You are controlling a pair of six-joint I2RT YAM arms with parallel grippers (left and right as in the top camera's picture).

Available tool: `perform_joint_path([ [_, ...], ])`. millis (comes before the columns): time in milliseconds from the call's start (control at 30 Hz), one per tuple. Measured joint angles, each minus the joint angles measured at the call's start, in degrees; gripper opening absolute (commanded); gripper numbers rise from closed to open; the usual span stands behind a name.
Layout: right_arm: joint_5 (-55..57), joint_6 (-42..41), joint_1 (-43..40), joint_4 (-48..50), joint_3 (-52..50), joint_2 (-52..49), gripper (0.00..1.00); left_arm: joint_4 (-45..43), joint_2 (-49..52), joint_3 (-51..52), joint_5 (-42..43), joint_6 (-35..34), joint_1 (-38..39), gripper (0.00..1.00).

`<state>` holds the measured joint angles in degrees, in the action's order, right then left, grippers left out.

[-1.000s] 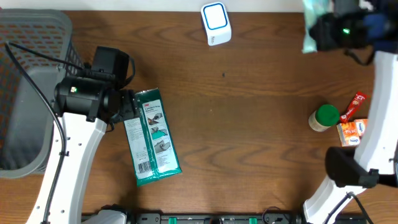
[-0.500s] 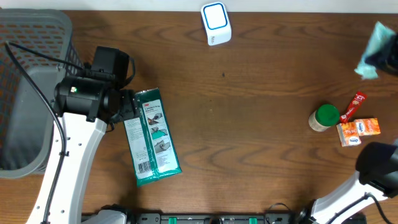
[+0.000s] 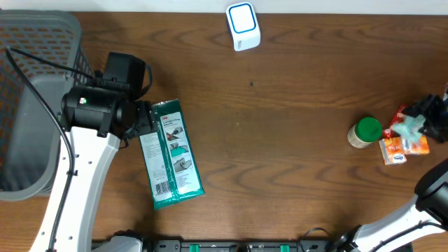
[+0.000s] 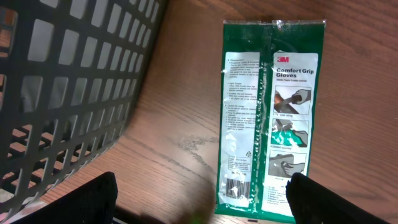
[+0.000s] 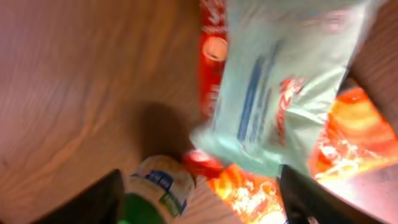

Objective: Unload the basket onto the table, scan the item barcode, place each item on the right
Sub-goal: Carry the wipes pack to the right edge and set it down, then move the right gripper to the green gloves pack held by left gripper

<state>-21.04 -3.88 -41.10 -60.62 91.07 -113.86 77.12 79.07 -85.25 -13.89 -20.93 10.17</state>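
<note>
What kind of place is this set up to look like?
Probably a mock shop checkout on a wooden table: a small white scanner, a grey mesh basket, and packaged goods such as a green pack of gloves.

Left arm (image 3: pixel 78 168) rises from the near edge and bends at the wrist; left gripper (image 4: pixel 202 202) points downward, fingers (image 4: pixel 99 199) set wide apart; right arm (image 3: pixel 430 189) curls in at the far right; right gripper (image 5: pixel 196 202) hangs low, jaws apparently spread, though blurred.

Green pkt (image 4: pixel 270 118) reads "3M Comfort Grip Gloves"; other print too small.
</note>
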Motion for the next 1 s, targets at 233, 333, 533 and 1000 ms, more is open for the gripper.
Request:
perform_joint_path([
  [233,-5.05,-1.57,-0.09,0.11,-0.87,0.02,0.99,0.00,0.00,0.00,0.00,0.00,0.00,0.88],
  [333,-7.37,-2.16,0.13,-2.80,-0.22,0.02,0.99,0.00,0.00,0.00,0.00,0.00,0.00,0.88],
  [533,-8.50,-2.84,5.35,-5.53,3.26,2.43,0.99,0.00,0.00,0.00,0.00,0.00,0.00,0.88],
  [1000,-10.58,-0.20,46.86,1.92,5.66,10.01,0.99,0.00,0.00,0.00,0.00,0.00,0.00,0.88],
])
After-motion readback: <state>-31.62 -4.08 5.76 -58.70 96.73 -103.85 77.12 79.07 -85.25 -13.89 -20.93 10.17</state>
